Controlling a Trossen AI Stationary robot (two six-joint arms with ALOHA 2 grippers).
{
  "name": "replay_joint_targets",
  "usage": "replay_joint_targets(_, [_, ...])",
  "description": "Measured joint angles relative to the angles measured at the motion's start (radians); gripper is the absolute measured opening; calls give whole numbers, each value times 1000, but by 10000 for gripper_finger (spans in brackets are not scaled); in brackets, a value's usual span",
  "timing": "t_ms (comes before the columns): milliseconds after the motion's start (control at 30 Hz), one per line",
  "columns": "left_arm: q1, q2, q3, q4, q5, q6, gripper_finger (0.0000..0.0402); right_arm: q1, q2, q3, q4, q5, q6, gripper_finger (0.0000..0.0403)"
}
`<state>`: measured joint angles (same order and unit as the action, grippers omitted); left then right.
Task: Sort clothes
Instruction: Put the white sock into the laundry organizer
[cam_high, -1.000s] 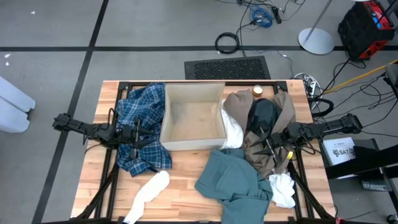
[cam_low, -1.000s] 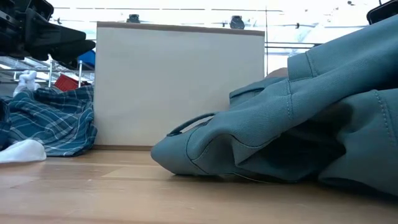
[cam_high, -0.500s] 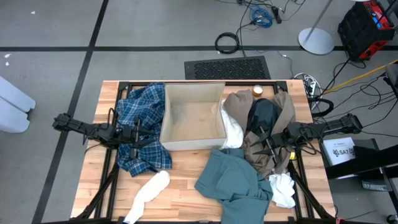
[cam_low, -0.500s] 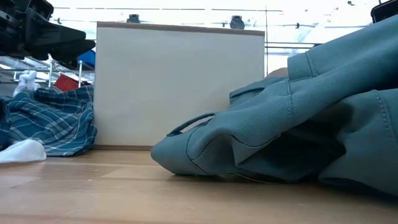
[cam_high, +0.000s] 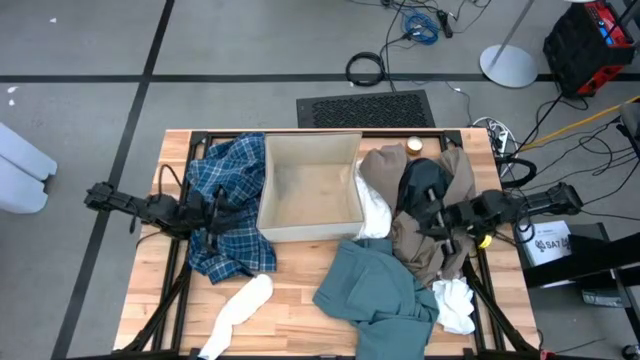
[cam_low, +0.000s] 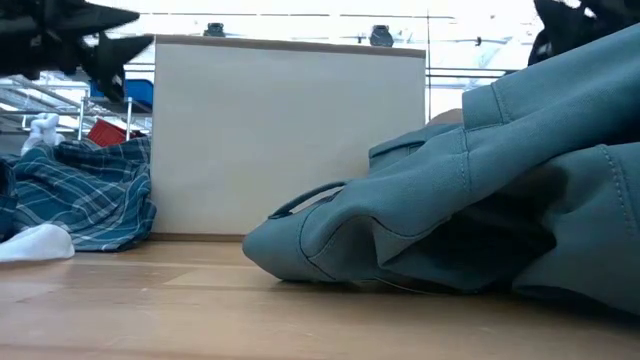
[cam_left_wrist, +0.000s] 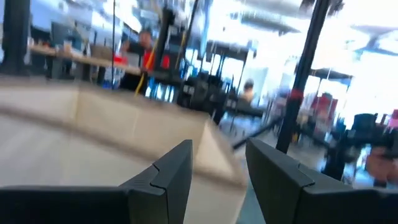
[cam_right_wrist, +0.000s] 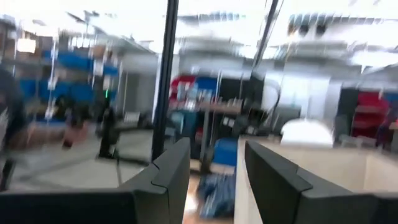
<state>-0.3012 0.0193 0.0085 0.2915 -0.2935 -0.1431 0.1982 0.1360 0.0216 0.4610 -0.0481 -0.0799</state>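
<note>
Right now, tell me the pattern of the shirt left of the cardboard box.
Blue-and-white plaid shirt, clearest in the high view.

Probably a robotics lab: grey taped floor, loose cables, blurred shelving beyond the table.

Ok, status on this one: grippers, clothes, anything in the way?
Left gripper open, empty, over plaid shirt. Right gripper open, empty, over dark piece and taupe piece. Cardboard box between piles, nothing in it.
</note>
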Motion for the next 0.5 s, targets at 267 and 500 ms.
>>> replay_joint_targets(267, [0,19,129,32,79,131,161,0,5,0,211,-89,0,141])
replay_joint_targets(500, [0,159,290,-67,123,169,161,0,58,0,359,-168,-186,141])
